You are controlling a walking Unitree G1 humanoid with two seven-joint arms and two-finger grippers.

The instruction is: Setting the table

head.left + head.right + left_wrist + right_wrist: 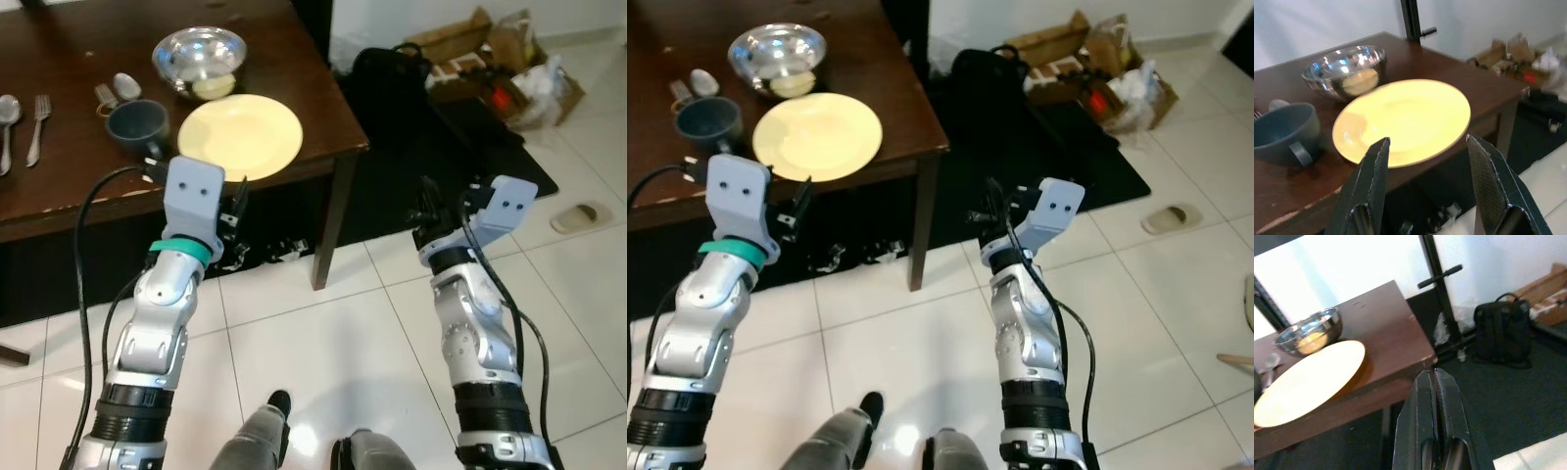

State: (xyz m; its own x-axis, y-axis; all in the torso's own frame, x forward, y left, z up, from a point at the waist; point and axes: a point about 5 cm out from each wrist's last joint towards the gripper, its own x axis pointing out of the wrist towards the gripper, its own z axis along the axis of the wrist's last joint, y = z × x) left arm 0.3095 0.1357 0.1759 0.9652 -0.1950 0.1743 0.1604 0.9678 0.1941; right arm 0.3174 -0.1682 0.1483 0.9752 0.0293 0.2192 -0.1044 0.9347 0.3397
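The yellow plate (240, 136) is parked at the table (323, 108) edge, just beside a steel bowl (200, 59) and a dark mug (136, 127). The left gripper (1427, 181) is held just short of the plate, fingers spread wide. The right gripper (1435, 406) is kept off over the floor, fingers pressed together, empty.

Black backpack (392, 83), cardboard clutter (470, 44)

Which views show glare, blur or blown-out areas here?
Left eye view: ceiling light glares off the white floor tiles and the shiny steel bowl. Left wrist view: cardboard clutter at the edge is smeared. Right wrist view: bright wall overexposed, round yellow plate washed pale.
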